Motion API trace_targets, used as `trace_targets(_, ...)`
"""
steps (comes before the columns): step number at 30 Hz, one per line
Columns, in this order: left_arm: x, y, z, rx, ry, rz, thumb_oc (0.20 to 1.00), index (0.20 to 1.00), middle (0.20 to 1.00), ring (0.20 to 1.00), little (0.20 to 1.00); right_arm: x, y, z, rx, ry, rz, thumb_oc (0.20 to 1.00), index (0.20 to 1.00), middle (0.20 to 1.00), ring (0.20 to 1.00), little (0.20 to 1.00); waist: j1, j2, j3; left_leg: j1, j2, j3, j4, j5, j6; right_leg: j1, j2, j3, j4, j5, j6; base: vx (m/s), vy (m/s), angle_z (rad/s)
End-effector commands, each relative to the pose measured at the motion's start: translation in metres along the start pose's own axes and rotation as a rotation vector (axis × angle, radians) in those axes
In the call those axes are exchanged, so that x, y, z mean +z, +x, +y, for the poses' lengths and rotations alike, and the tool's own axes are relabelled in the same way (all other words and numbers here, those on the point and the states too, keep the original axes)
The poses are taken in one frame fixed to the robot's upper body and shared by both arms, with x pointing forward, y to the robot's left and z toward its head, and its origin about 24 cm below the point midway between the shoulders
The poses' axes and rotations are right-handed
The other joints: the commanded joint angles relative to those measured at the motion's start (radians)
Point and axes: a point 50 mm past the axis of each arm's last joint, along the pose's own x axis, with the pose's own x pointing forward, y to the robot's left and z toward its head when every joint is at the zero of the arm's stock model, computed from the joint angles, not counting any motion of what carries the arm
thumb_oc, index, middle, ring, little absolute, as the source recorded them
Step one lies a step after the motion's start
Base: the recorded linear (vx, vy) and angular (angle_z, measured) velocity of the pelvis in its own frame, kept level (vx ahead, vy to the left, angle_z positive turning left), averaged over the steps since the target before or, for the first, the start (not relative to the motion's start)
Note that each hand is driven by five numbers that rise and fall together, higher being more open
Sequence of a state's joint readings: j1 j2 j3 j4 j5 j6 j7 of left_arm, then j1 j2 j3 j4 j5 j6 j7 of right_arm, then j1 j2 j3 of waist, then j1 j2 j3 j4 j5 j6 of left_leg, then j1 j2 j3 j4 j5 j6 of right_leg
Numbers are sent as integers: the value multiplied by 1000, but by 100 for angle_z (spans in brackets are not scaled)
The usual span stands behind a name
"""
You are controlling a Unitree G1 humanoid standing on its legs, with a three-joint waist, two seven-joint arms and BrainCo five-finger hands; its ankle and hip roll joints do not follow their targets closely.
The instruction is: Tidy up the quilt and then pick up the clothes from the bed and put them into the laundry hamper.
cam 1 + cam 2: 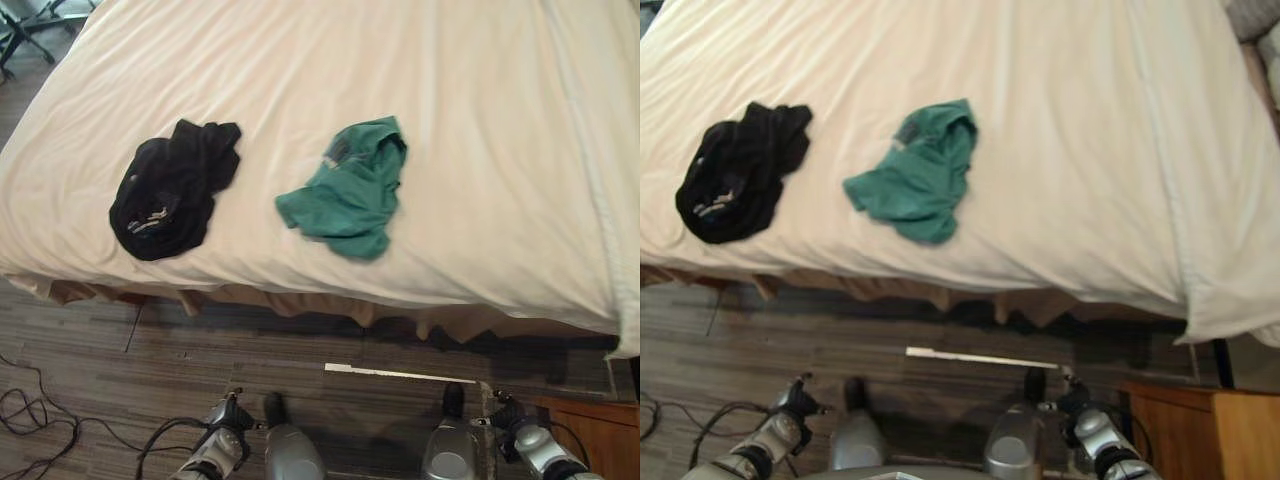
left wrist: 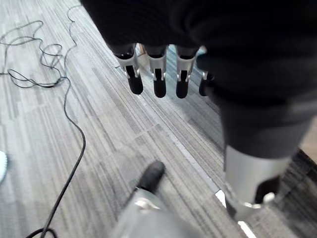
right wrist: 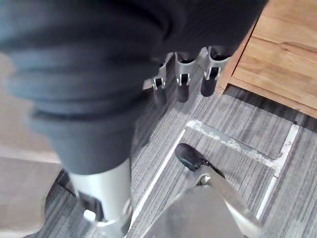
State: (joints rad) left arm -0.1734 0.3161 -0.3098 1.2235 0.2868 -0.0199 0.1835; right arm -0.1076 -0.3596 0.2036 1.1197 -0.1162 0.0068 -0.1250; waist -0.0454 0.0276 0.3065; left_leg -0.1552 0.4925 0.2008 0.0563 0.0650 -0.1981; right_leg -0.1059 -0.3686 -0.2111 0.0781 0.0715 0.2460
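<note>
Cream quilt (image 1: 420,80) over bed, grey plank floor (image 1: 150,370). On quilt: black garment (image 1: 170,190), green shirt (image 1: 350,190), long axis toward quilt's far end. Left hand (image 2: 156,74), right hand (image 3: 181,79): low over floor, fingers straight, empty.

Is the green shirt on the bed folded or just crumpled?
Crumpled. The green shirt lies in a bunched, uneven heap on the quilt, with no neat folded edges.

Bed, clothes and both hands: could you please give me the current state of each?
quilt: spread flat over the bed, lightly creased.
black garment: crumpled on the quilt, untouched.
green garment: crumpled on the quilt beside it, apart.
left hand: open, empty, low over the floor.
right hand: open, empty, near the wooden cabinet.
</note>
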Motion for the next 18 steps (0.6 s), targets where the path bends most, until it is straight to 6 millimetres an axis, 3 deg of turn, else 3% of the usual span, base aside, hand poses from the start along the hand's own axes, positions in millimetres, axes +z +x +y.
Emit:
trace_targets(1, -29, -3, 9, 25, 70, 93, 1000, 1000, 1000, 1000, 1000, -35, -11, 21, 73, 34, 90, 1000, 1000, 1000, 1000, 1000, -20, -14, -89, 8, 69, 33, -116, 195, -64, -6, -117, 15, -23, -5, 16, 209, 523, 27)
trace_targets(2, -28, -3, 7, 18, 73, 88, 1000, 1000, 1000, 1000, 1000, -46, -14, 24, 76, 61, 131, 1000, 1000, 1000, 1000, 1000, -20, -19, -95, 4, 47, 42, -108, 176, -64, 4, -141, 18, -32, 41, 16, 126, 306, 39)
trace_targets(3, -28, -3, 7, 17, 74, 88, 1000, 1000, 1000, 1000, 1000, -46, -14, 24, 76, 62, 132, 1000, 1000, 1000, 1000, 1000, -19, -22, -96, 4, 43, 42, -106, 174, -64, 7, -145, 17, -38, 44, 16, 168, 344, 41)
trace_targets(4, -29, -3, 7, 20, 45, 100, 1000, 1000, 1000, 1000, 1000, -48, -14, 24, 68, 84, 155, 1000, 1000, 1000, 1000, 1000, -13, -55, -94, -11, -1, 44, -46, 127, -64, 2, -211, 3, -39, 238, 16, 114, 343, 40)
trace_targets(5, -35, -5, 6, 18, 38, 124, 1000, 1000, 1000, 1000, 1000, -45, -14, 28, 71, 98, 155, 1000, 1000, 1000, 1000, 1000, -3, -67, -86, -4, -13, 72, -16, 96, -64, -5, -246, -65, -22, 277, 16, 100, 525, 17)
trace_targets(6, -37, -5, 8, 17, 43, 131, 1000, 1000, 1000, 1000, 1000, -38, -13, 33, 89, 99, 132, 1000, 1000, 1000, 1000, 1000, 10, -67, -78, 12, -24, 105, -8, 76, -64, -1, -255, -146, 11, 245, 16, 16, 545, -17)
trace_targets(7, -38, -5, 11, 20, 41, 130, 1000, 1000, 1000, 1000, 1000, -30, -12, 37, 107, 86, 103, 1000, 1000, 1000, 1000, 1000, 13, -71, -73, 24, -48, 136, -14, 64, -59, -5, -224, -190, 72, 180, 16, 8, 574, -63)
trace_targets(8, -40, -5, 11, 18, 35, 132, 1000, 1000, 1000, 1000, 1000, -27, -12, 40, 115, 84, 88, 1000, 1000, 1000, 1000, 1000, 11, -74, -69, 36, -71, 157, -26, 58, -42, -16, -178, -191, 112, 124, 16, 30, 608, -63)
trace_targets(9, -40, -5, 13, 16, 32, 135, 1000, 1000, 1000, 1000, 1000, -21, -12, 42, 121, 83, 64, 1000, 1000, 1000, 1000, 1000, -2, -77, -61, 44, -108, 172, -39, 54, -19, -35, -90, -176, 133, 48, 7, 55, 689, -57)
trace_targets(10, -38, -4, 16, 10, 46, 125, 1000, 1000, 1000, 1000, 1000, -8, -10, 43, 120, 81, 10, 1000, 1000, 1000, 1000, 1000, -25, -83, -48, 74, -174, 189, -50, 32, 8, -69, 80, -128, 127, -51, -10, 49, 514, -27)
trace_targets(11, -38, -4, 16, 9, 45, 125, 1000, 1000, 1000, 1000, 1000, -8, -10, 43, 120, 80, 10, 1000, 1000, 1000, 1000, 1000, -25, -83, -46, 78, -173, 190, -50, 31, 7, -67, 80, -127, 128, -53, -10, 74, 407, -41)
trace_targets(13, -27, -1, 17, 15, 45, 90, 1000, 1000, 1000, 1000, 1000, 3, -10, 41, 105, 101, -43, 1000, 1000, 1000, 1000, 1000, -55, -83, -37, 98, -249, 188, -11, -31, 32, -67, 170, -66, 61, -91, -49, 92, 226, 17)
trace_targets(14, -27, -1, 17, 16, 45, 90, 1000, 1000, 1000, 1000, 1000, 3, -10, 41, 105, 101, -43, 1000, 1000, 1000, 1000, 1000, -56, -83, -37, 94, -249, 187, -8, -31, 32, -67, 171, -67, 57, -87, -50, 100, 264, 46)
trace_targets(15, -19, -1, 11, 2, 66, 59, 1000, 1000, 1000, 1000, 1000, 7, -9, 38, 97, 110, -63, 1000, 1000, 1000, 1000, 1000, -59, -85, -26, 64, -300, 173, 126, -88, 50, -17, 172, -37, -3, -92, -85, 7, 227, 20)
trace_targets(16, -6, 1, 11, 13, 60, 18, 1000, 1000, 1000, 1000, 1000, 15, -8, 34, 89, 97, -92, 1000, 1000, 1000, 1000, 1000, -55, -83, -4, 7, -298, 154, 248, -76, 29, -5, 175, -8, -19, -92, -98, 2, 286, -36)
trace_targets(17, 3, 3, 11, 24, 45, -6, 1000, 1000, 1000, 1000, 1000, 19, -7, 31, 74, 88, -106, 1000, 1000, 1000, 1000, 1000, -46, -76, 10, -32, -290, 130, 329, -38, -3, 8, 176, -9, -32, -96, -109, -80, 183, -24)
trace_targets(18, 11, 4, 13, 38, 33, -29, 1000, 1000, 1000, 1000, 1000, 21, -5, 28, 56, 80, -99, 1000, 1000, 1000, 1000, 1000, -40, -78, 19, -80, -311, 72, 398, 9, -48, 14, 175, -7, -43, -96, -120, -60, 181, -10)
